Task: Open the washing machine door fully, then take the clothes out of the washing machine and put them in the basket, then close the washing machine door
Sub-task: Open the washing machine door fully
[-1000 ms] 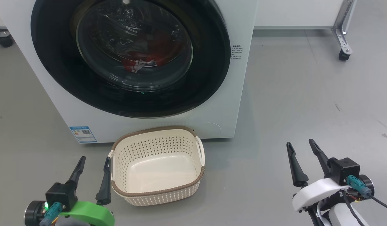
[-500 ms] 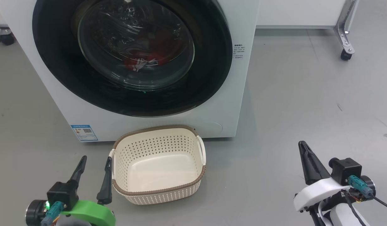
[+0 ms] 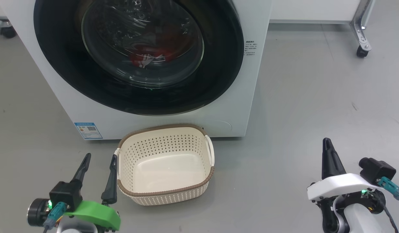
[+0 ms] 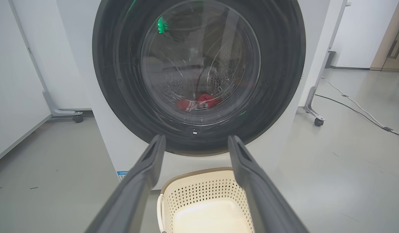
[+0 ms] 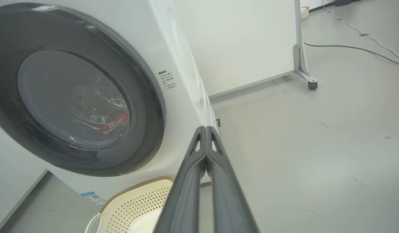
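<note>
1. Head view: the washing machine door [image 3: 139,51] is shut, with the clothes [image 3: 150,55] behind its glass. It lies ahead and to the left of the right gripper [image 3: 327,144], whose fingers are pressed together on nothing.
2. Left wrist view: the left gripper [image 4: 196,139], spread wide and empty, points at the door's lower rim, above the basket [image 4: 193,173].
3. Right wrist view: the door's right edge lies up-left of the fingertips, so the right arm looks nearer that edge.

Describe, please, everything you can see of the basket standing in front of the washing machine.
The basket is cream plastic, rounded-rectangular, its walls perforated with small holes, with a brown woven-look rim and a loop handle on each side. It stands upright and empty on the grey floor, close before the washing machine.
</note>
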{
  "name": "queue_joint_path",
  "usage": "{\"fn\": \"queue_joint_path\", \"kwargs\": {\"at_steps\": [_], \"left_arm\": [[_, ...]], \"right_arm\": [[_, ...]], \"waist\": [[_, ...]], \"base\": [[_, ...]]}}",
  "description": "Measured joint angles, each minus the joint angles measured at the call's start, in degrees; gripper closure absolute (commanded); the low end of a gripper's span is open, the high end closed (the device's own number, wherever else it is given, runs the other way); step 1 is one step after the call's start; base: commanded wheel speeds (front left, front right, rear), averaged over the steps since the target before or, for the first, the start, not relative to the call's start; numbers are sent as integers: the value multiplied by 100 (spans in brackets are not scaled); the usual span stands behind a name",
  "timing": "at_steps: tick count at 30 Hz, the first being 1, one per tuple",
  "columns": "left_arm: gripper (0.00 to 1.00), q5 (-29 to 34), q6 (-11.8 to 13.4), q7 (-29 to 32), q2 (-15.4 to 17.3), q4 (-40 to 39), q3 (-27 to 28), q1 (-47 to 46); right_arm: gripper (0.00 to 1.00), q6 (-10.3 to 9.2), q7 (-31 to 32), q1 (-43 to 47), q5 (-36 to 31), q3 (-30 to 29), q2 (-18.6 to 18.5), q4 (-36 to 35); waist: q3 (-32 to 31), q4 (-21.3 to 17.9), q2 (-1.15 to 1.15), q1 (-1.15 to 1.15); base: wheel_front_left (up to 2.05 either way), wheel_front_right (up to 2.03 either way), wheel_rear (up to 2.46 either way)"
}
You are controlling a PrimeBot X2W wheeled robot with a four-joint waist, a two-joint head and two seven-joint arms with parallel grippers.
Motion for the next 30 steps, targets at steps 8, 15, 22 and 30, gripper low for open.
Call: {"fn": "queue_joint_path", "kwargs": {"at_steps": [8, 15, 22, 30], "left_arm": [[0, 7, 0, 0, -2, -157, -25, -170], [0, 7, -4, -2, -21, -302, -40, -359], [0, 5, -5, -44, -23, -478, 24, -626], [0, 5, -52, -43, -24, -579, 12, -894]], "right_arm": [[100, 174, 276, -279, 1651, -548, 156, 24], [100, 188, 808, -786, 3084, -945, 168, 32], [100, 229, 1261, -1425, 3854, -1111, 153, 37], [100, 226, 1718, -2128, 4552, -1329, 134, 155]], "waist": [[252, 63, 0, 0], [550, 148, 0, 0], [894, 249, 0, 0], [1328, 379, 0, 0]], "base": [[0, 0, 0], [0, 0, 0], [0, 0, 0], [0, 0, 0]]}}
